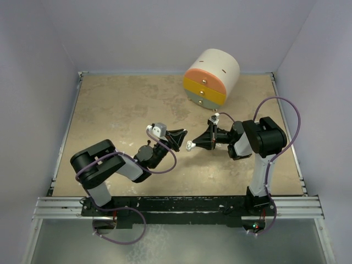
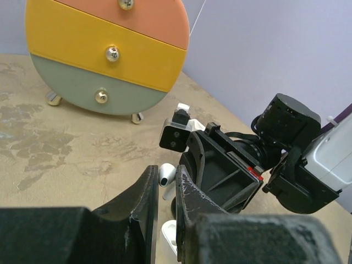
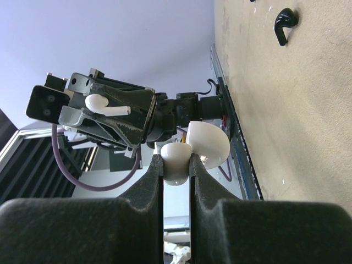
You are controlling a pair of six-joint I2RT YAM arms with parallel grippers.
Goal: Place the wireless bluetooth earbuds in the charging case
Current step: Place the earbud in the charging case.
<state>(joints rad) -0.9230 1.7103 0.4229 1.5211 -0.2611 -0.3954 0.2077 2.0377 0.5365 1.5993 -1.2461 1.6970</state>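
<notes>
Nearest, the left hand [image 2: 166, 171] was clenched on a white earbud [image 2: 166, 176], whose rounded head was seen between the fingertips. Facing it, tip to tip, the right hand [image 3: 176, 160] was clamped on the white charging case [image 3: 181, 148], whose lid was swung open. Both things were held above the desk [image 1: 121, 110] near its middle, close together; whether they touched could not be told. Farther back, a round drawer unit [image 1: 212, 77] with orange, yellow and grey-green fronts was stood on the desk.
</notes>
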